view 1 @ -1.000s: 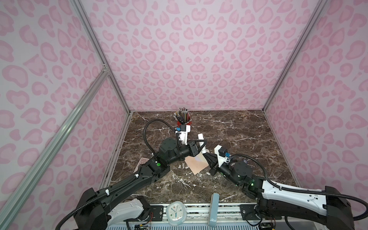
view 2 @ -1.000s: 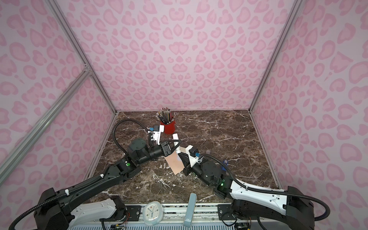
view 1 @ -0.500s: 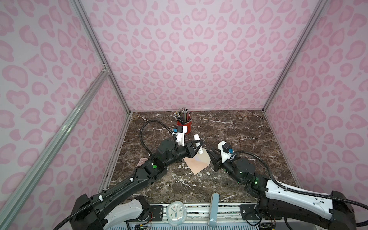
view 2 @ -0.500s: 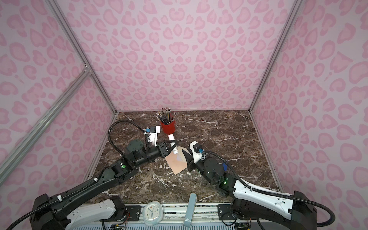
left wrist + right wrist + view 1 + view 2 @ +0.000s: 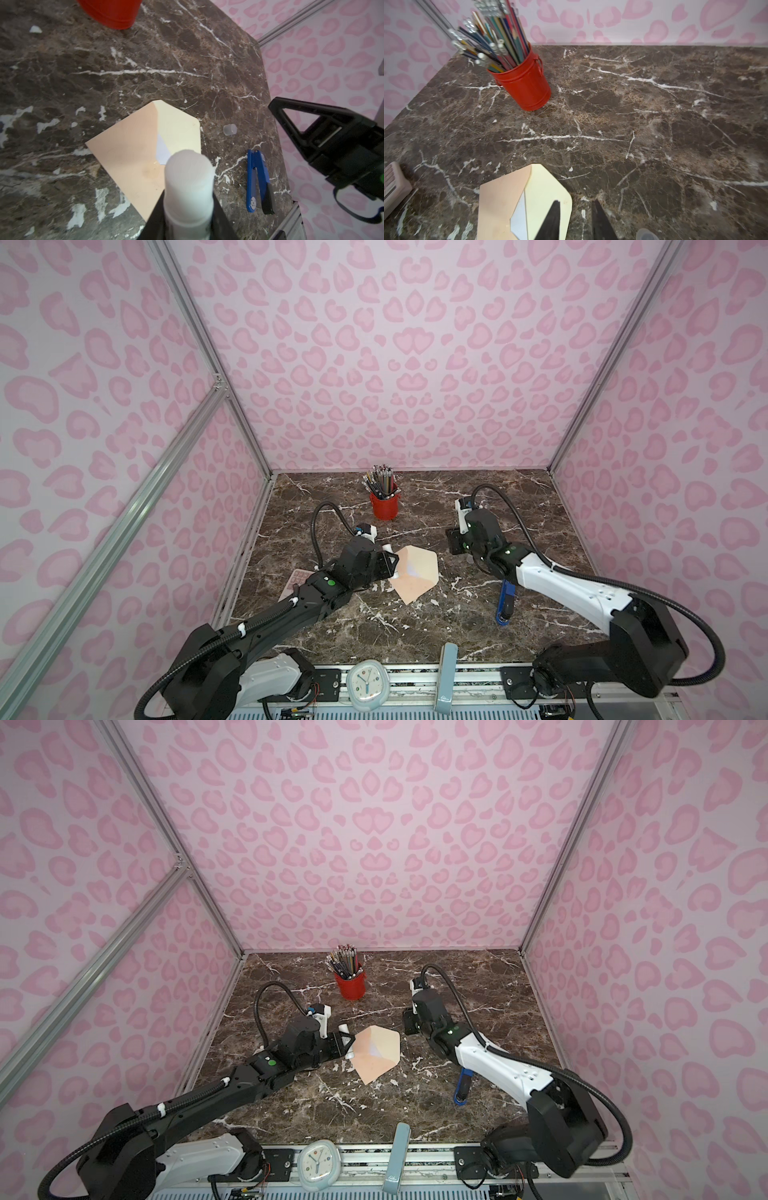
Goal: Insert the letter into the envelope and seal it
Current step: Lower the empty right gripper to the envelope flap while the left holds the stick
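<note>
Envelope (image 5: 415, 574) lies flat on counter (image 5: 415, 630), flap open, letter (image 5: 163, 150) partly inside. Left fingers (image 5: 156, 222) clamp glue stick (image 5: 189, 187); right fingers (image 5: 551, 224) stand apart, empty.

The surface (image 5: 415, 635) is showing polished brown marble, white-veined, faintly glossy. The envelope (image 5: 409, 587) is looking like matt peach paper, its flap (image 5: 422, 561) paler cream, the letter (image 5: 163, 152) inside it white paper. Behind the envelope, the bucket (image 5: 384, 507) is gleaming as ribbed red-painted metal. Right of the envelope, the stapler (image 5: 505, 605) is shining as blue plastic.
</note>
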Robot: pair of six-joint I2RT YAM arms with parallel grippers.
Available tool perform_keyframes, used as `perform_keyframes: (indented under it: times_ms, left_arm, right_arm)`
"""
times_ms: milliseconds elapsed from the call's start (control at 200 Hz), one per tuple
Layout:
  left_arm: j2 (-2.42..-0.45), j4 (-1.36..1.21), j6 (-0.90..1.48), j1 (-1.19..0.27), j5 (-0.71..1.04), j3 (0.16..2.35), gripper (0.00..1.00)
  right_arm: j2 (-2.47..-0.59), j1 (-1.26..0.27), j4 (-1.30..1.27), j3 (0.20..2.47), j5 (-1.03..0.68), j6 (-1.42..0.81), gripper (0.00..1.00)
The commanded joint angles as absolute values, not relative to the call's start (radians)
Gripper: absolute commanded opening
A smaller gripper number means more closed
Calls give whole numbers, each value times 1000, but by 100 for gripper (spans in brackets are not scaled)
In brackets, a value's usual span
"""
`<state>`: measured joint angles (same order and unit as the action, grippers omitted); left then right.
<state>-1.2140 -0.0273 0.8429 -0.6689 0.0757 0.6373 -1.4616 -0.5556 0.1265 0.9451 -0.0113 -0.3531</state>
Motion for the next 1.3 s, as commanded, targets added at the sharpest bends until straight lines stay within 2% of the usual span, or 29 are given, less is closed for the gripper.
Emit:
perform_keyframes:
  times_ms: [0,215,470,860,1295]
  left_arm:
    - [-1263,-118,867,-642,130,628,6]
    - [-1393,-173,870,-587,186,638,4]
    - [-1526,-183,843,-533,234,671,4]
    - [-1647,-163,796,-495,298,707,4]
    - [-1707,-164,775,-473,340,708,4]
  right_arm:
    - [-1571,-517,304,1022,-177,-379,31]
    - [-1759,-436,368,1149,-293,-375,37]
    - [-1887,-406,461,1258,-341,-301,28]
    - [-1951,-396,534,1296,-378,-222,19]
    - [-1965,-418,555,1286,-457,-181,18]
